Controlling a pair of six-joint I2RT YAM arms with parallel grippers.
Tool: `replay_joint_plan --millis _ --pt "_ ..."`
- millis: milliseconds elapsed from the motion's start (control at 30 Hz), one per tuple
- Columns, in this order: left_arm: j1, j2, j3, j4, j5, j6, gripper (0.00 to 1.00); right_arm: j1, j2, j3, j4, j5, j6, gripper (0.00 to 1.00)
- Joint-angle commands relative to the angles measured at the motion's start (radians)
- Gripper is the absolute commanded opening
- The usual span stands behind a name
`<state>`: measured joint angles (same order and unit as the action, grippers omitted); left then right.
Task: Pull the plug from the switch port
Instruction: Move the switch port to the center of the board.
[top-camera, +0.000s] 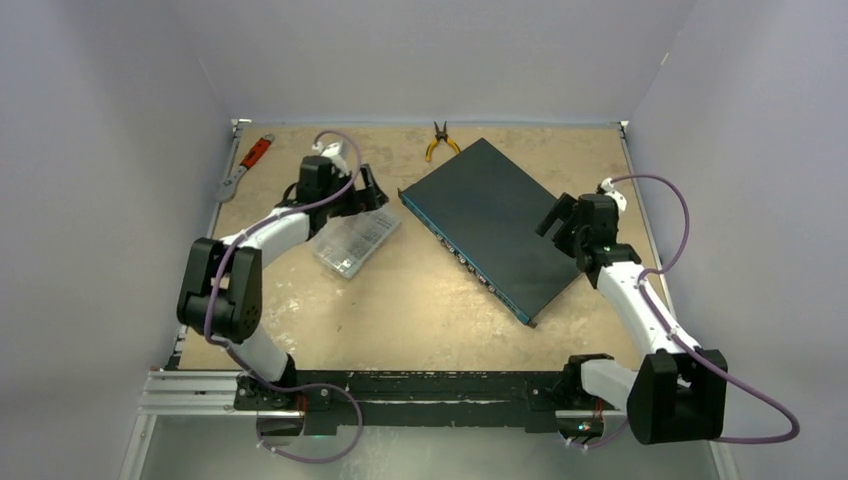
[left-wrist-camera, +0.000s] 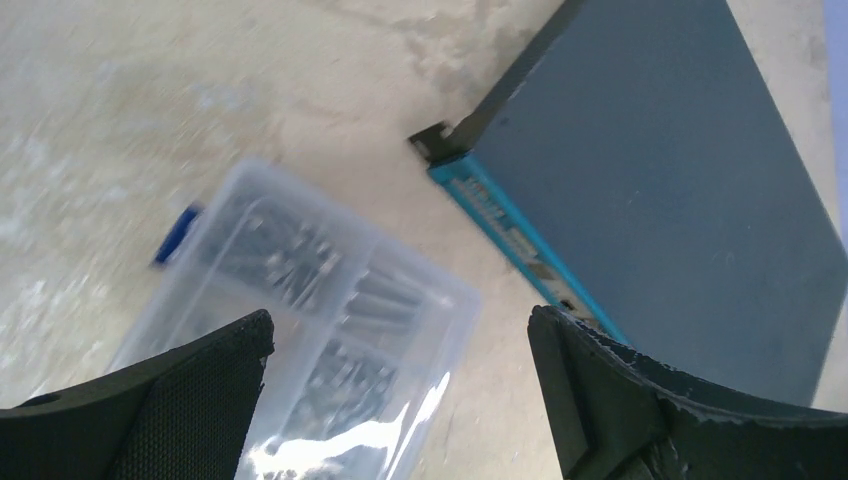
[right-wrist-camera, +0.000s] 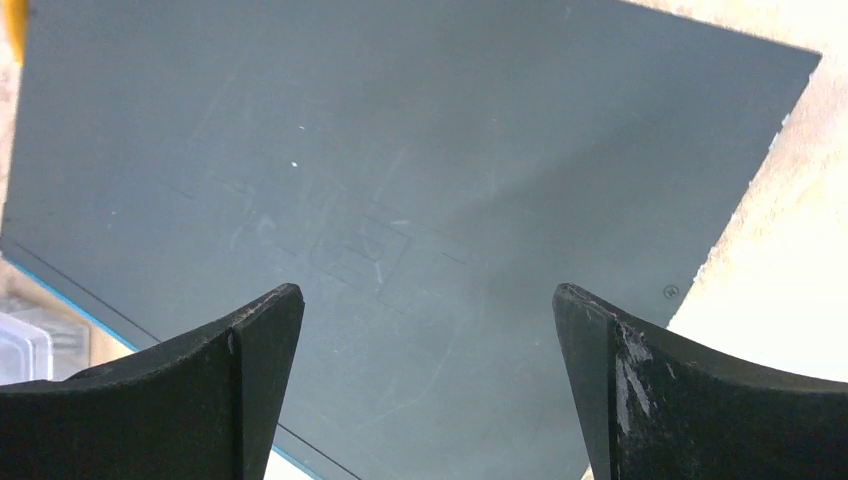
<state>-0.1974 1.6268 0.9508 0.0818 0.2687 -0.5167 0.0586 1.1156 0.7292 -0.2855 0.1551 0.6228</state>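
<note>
The switch (top-camera: 490, 225) is a flat dark-teal box lying askew right of the table's middle, its blue-edged port face (top-camera: 465, 260) turned toward the near left. I cannot make out the plug in any view. My left gripper (top-camera: 368, 188) hangs open just left of the switch's left corner, above a clear compartment box (top-camera: 355, 240). In the left wrist view the gripper (left-wrist-camera: 400, 325) has nothing between its fingers; the blue face (left-wrist-camera: 510, 235) runs along its right side. My right gripper (top-camera: 553, 215) hovers open over the switch's right part; the wrist view shows the gripper (right-wrist-camera: 428, 295) above the bare top (right-wrist-camera: 400, 180).
Yellow-handled pliers (top-camera: 438, 140) lie at the back edge, and a red-handled wrench (top-camera: 245, 165) at the back left. The clear box (left-wrist-camera: 310, 320) holds small metal parts and has a blue latch (left-wrist-camera: 178, 232). Grey walls close in the table on three sides.
</note>
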Motion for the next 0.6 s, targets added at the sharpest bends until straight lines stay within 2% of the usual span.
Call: replay_joint_plan --millis 0,167,333,567 --pt "-0.119 0.099 0.22 -0.1 -0.125 0.116 0.99 -0.05 0.022 -0.019 -0.067 -0.029 0.036 0.99" --pt "-0.203 0.257 0.451 -0.215 -0.247 0.205 0.99 -0.196 0.06 -0.075 -0.075 -0.15 0.044 0.99" --pt "-0.244 0.406 0.626 -0.265 -0.292 0.249 0.99 -0.264 0.106 -0.075 -0.104 -0.153 0.068 0.99" --pt "-0.257 0.575 0.786 -0.313 -0.239 0.265 0.98 -0.296 0.177 -0.119 -0.036 -0.256 0.036 0.99"
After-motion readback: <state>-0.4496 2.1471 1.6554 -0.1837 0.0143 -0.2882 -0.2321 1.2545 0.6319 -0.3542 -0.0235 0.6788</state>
